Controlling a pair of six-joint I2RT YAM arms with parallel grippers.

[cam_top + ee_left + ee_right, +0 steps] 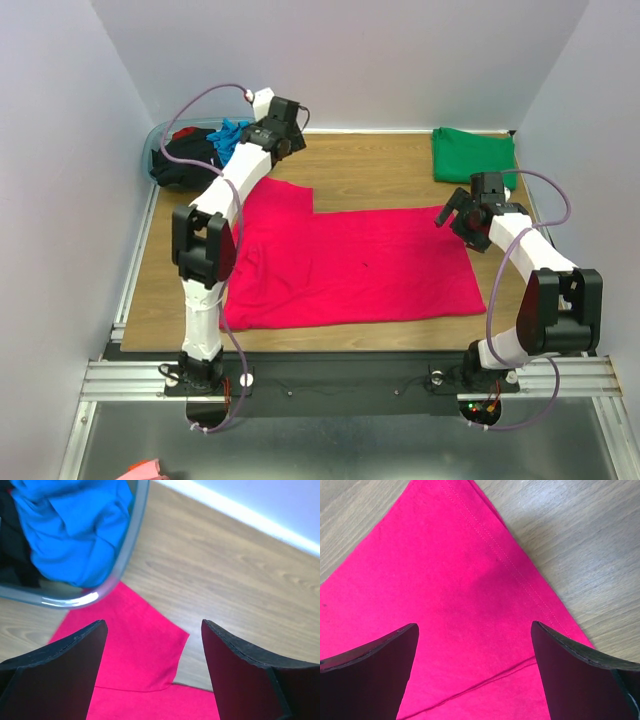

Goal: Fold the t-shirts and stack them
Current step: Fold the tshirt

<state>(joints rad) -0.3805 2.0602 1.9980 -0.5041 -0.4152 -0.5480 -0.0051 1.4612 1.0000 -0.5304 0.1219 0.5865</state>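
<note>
Magenta-red t-shirt [350, 265] lies flat mid-worktop [380, 170]. Left tool [152, 625], wide and empty, hangs over its sleeve edge beside the tub [125, 550]. Right tool [475, 627], wide and empty, hangs over its far right corner. Bare wood borders both.

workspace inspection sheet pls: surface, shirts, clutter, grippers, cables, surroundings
surface: wooden table, bare wood around the cloth
job's things: magenta shirt laid flat mid-table; green shirt folded, far right; black shirt and blue shirt bunched in the tub
clutter: pink scrap below the table frame
grippers: left gripper open, empty, over the magenta sleeve; right gripper open, empty, over its far right corner
cables: purple cable looped along each arm
surroundings: white walls on three sides
</note>
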